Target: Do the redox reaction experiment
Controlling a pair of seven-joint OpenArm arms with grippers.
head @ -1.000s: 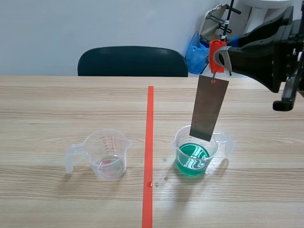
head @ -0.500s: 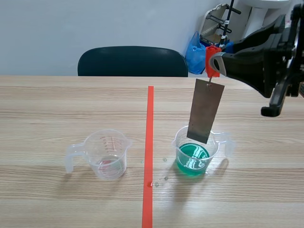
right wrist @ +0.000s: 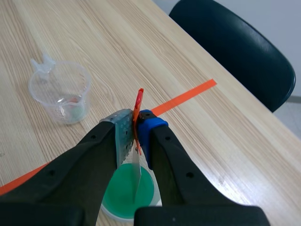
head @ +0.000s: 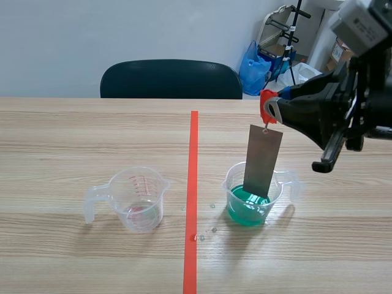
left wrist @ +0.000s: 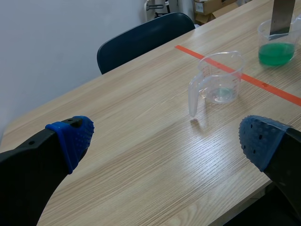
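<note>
Wood-grain desk (head: 73, 257): the left tool (left wrist: 167, 139) hovers with fingers wide apart, empty. A clear cup (head: 139, 199) stands left of the tape line (head: 192, 184), a cup of green liquid (head: 250, 205) right of it. The right tool (head: 271, 110) is clamped on a red clip (head: 267, 103) carrying a grey metal strip (head: 262, 160), whose lower end is inside that cup. Dark chair (head: 171, 78) behind

Right gripper (head: 267, 109) drops lower, edges left. Metal plate (head: 262, 159) descends with it. Lower end now inside the beaker (head: 229, 184), at the green liquid (head: 245, 209).
</note>
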